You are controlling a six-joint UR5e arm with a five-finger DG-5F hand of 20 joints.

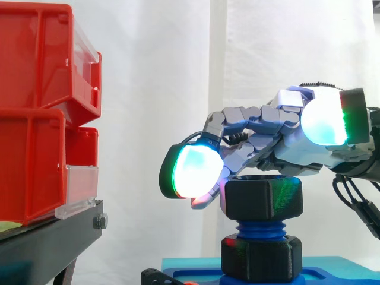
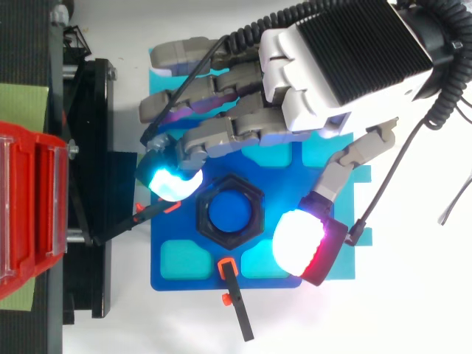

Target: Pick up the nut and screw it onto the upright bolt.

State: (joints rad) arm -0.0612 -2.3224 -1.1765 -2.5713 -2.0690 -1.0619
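A black hex nut (image 1: 264,197) sits on top of the upright blue bolt (image 1: 259,228), whose threads show between it and a second black hex piece (image 1: 261,256) at the base. From above, the nut (image 2: 203,214) rings the blue bolt end (image 2: 230,212). My hand (image 2: 346,66) hovers over and behind the nut, fingers loosely spread. One glowing fingertip (image 2: 171,182) lies by the nut's upper left corner. The thumb pad (image 2: 301,240) stands apart to the nut's right and, in the side view, well above it (image 1: 323,119). Nothing is pinched.
The bolt stands on a blue fixture plate (image 2: 177,276) with cyan pockets. Two black clamps with orange tips (image 2: 236,302) (image 2: 140,217) point at the bolt's base. Stacked red bins (image 1: 35,119) on a black stand (image 1: 47,237) rise to the left.
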